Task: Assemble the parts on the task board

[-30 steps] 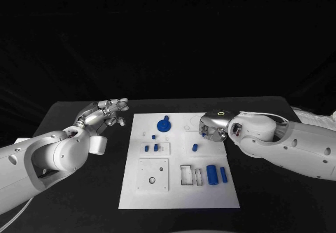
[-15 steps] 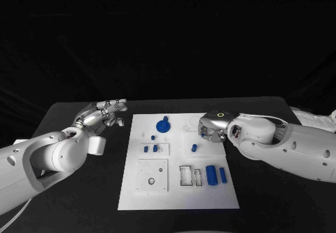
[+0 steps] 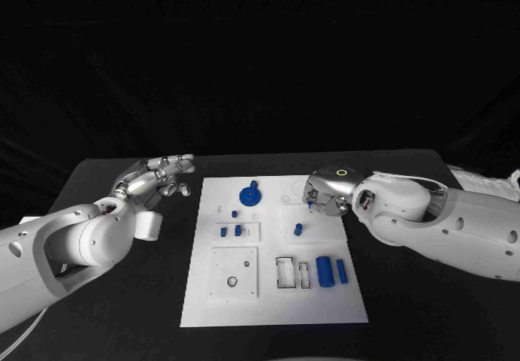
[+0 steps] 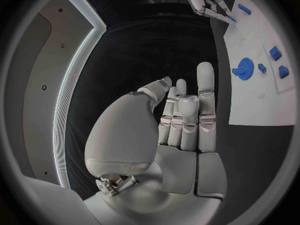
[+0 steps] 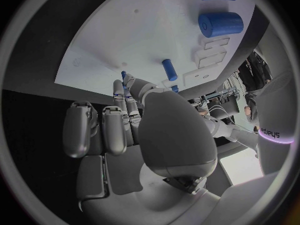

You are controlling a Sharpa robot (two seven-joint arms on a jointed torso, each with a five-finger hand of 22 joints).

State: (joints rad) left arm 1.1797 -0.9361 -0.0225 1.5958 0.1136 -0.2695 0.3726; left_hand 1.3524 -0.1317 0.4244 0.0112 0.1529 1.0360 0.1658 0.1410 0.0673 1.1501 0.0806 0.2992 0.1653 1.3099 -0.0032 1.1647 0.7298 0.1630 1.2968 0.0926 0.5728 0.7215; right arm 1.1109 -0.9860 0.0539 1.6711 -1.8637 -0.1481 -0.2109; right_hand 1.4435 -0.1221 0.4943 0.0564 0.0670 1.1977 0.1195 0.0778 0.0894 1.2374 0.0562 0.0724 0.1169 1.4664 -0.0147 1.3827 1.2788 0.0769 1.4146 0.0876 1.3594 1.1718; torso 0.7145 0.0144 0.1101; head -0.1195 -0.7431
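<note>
Fingertips of the right robot hand (image 3: 326,197) pinch a small blue part (image 5: 124,76).

We are counting one task board (image 3: 325,301). On it we are seeing one blue gear (image 3: 252,197), two blue cylinders (image 3: 325,270) lying side by side (one thicker than the other), and four small blue pegs (image 3: 225,232): three clustered together and one apart. We are finding one further blue piece (image 3: 309,203) pinched at the fingertips of the right hand (image 3: 328,197), and we are counting two hands in all, the left hand (image 3: 161,177) being the other
</note>
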